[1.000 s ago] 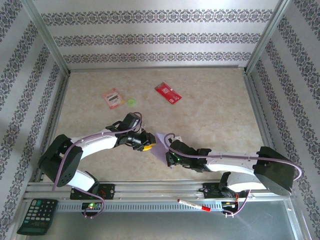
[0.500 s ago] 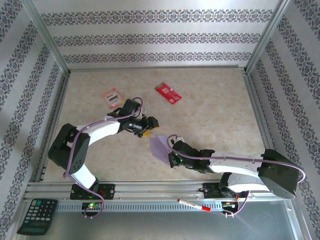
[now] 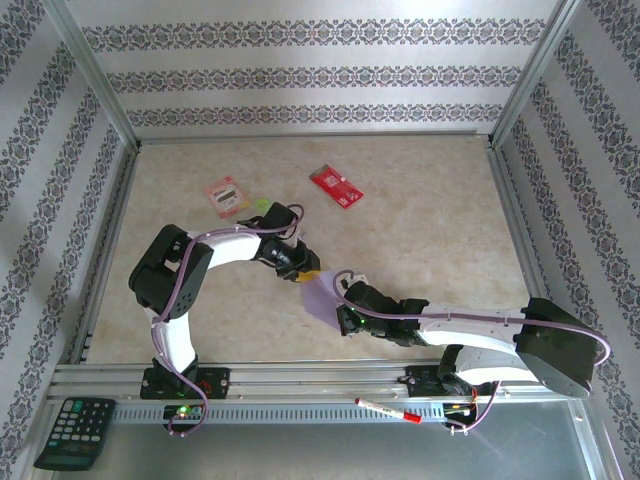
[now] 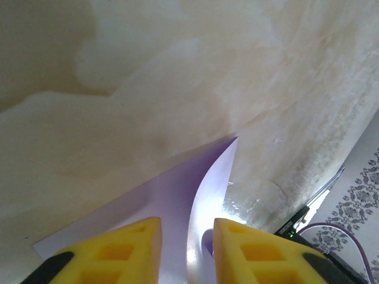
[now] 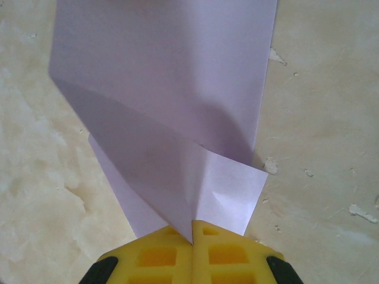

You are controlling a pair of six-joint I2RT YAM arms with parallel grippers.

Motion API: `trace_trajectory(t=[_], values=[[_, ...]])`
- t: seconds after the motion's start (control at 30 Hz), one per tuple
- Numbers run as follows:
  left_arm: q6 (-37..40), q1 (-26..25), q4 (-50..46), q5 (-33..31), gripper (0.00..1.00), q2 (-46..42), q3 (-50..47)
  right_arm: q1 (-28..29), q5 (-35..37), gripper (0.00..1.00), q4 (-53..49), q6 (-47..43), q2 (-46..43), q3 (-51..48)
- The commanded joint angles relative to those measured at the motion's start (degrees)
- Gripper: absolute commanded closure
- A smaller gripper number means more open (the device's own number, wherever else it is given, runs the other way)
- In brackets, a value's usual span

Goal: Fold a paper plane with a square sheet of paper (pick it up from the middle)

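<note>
My right gripper (image 5: 192, 228) has its 2 fingers clamped on a corner of the folded lilac sheet (image 5: 166, 89), lying mid-table (image 3: 430, 230). My left gripper (image 4: 187, 231) straddles its raised edge, fingers apart.

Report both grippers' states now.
Left gripper: open, jaws slightly apart astride a raised flap of the square sheet of paper.
Right gripper: shut, pinching the paper's near edge.
</note>
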Motion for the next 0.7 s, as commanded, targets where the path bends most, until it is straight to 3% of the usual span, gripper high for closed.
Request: trace_trajectory(t=[0.0,0.3,0.67], values=[[2.06,-0.4,-3.42,1.43,0.76,1.63,2.26,-0.29,0.21,1.0,-0.83,-1.05,0.71,-0.41],[6.45,0.12,-11.02,0.92,0.91,3.73,6.36,-0.29,0.37,1.0,-2.56,-2.5,-0.54,-0.23],[9.7,0.9,-16.89,0.38,0.98,5.93,10.74,-0.33,-0.66,1.0,-3.24,-3.6,-2.8,-1.16]])
